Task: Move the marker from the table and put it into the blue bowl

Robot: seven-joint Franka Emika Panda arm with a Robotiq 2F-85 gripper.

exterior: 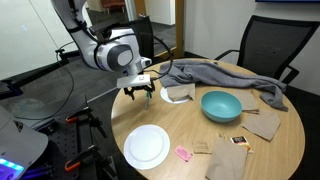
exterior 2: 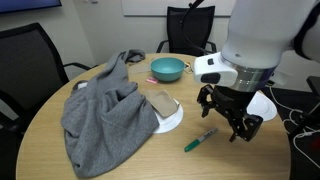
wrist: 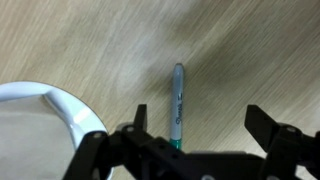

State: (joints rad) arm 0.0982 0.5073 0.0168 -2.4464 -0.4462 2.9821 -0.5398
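The green marker lies flat on the light wood table, in front of the cloth. In the wrist view the marker lies lengthwise between the two fingers, closer to the left one, with its green end under the gripper body. My gripper is open and empty, hovering just above the marker, fingers pointing down. In an exterior view the marker shows just below the gripper. The teal-blue bowl sits empty, well away from the gripper; it also shows at the far side of the table.
A white plate lies close beside the gripper, and its rim shows in the wrist view. A grey cloth is crumpled across the table. A small white dish with a brown pad sits by the cloth. Brown paper pieces and a pink scrap lie about.
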